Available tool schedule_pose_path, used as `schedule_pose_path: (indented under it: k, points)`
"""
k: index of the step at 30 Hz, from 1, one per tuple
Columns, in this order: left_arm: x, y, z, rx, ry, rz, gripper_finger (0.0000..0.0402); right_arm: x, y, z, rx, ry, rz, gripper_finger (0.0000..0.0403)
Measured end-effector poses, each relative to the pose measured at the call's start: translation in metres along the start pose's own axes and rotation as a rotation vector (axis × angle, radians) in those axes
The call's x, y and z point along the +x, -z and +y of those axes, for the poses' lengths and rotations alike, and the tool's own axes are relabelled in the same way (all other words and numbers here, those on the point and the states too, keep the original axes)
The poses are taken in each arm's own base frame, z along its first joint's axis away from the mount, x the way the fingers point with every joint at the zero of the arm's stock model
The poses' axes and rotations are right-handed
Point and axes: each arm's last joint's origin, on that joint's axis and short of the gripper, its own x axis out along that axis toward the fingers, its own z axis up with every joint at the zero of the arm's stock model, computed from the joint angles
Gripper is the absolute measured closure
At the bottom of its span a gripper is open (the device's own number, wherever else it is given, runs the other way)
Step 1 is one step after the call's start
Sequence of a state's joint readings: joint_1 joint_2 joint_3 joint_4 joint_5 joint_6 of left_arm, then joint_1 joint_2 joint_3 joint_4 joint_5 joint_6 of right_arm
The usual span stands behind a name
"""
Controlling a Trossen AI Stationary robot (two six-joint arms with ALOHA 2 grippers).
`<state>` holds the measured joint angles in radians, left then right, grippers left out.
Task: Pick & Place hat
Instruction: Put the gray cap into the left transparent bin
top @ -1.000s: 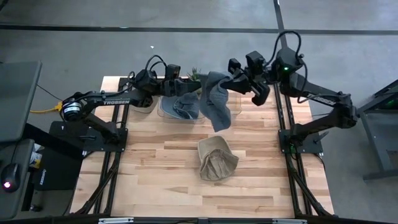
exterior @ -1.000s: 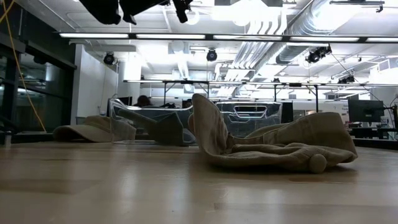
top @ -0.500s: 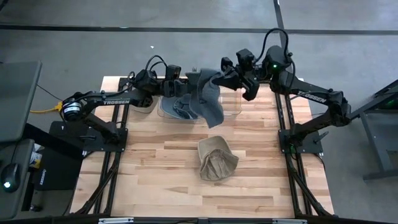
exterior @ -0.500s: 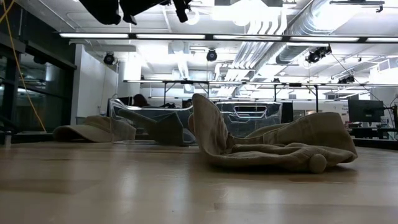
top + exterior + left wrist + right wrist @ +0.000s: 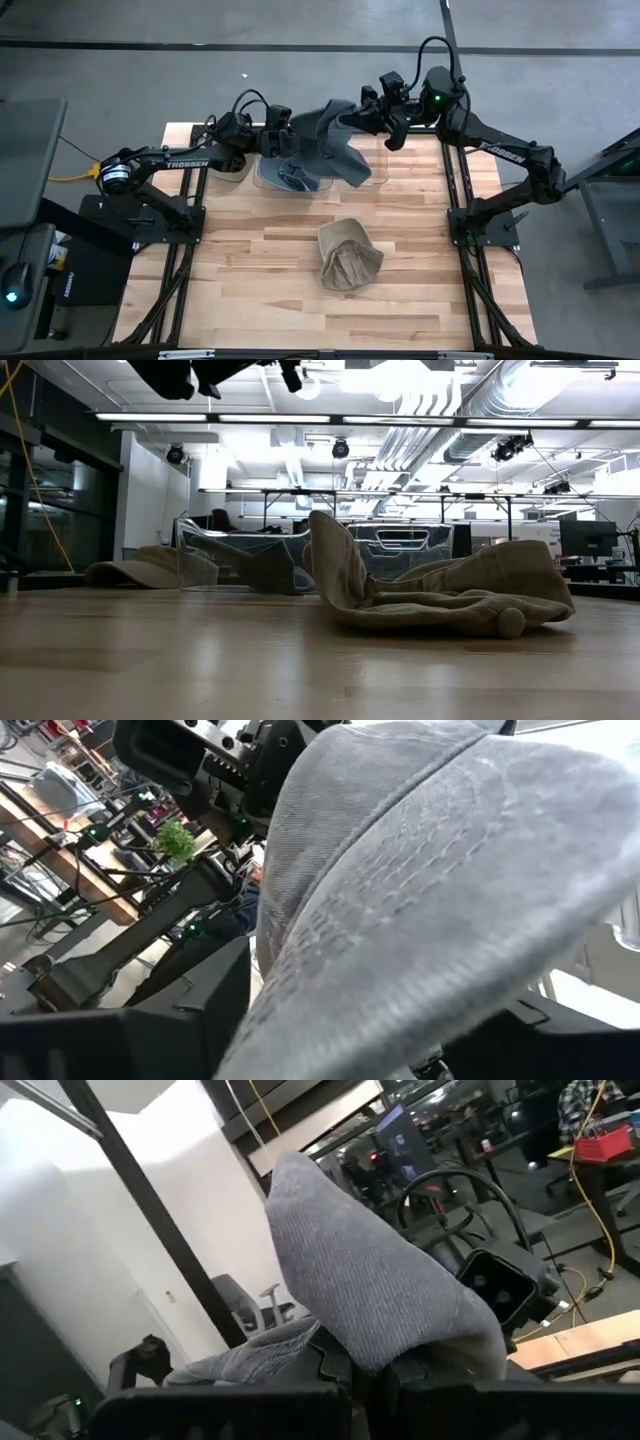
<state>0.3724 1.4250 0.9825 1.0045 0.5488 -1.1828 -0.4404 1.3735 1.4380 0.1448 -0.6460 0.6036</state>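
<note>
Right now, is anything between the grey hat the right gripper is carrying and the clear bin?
Nothing solid. The right gripper holds the grey hat over the clear bin; the left gripper hovers beside it, and another grey hat already lies inside.

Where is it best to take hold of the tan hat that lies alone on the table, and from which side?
Probably at the raised fold of the tan hat, coming straight down from above. The hat lies crumpled flat on the table, and in the low view one edge stands up, so the tool could pinch it there.
</note>
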Motion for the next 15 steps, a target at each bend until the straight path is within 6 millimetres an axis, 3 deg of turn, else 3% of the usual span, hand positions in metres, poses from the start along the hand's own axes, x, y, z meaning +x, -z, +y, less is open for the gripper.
schedule_pose_path:
  k: [15]
  points:
    - [0.0, 0.0006, 0.0005, -0.009, -0.002, 0.013, 0.0181, -0.0032, 0.0019, -0.0096, 0.015, 0.133, -0.013, 0.0403]
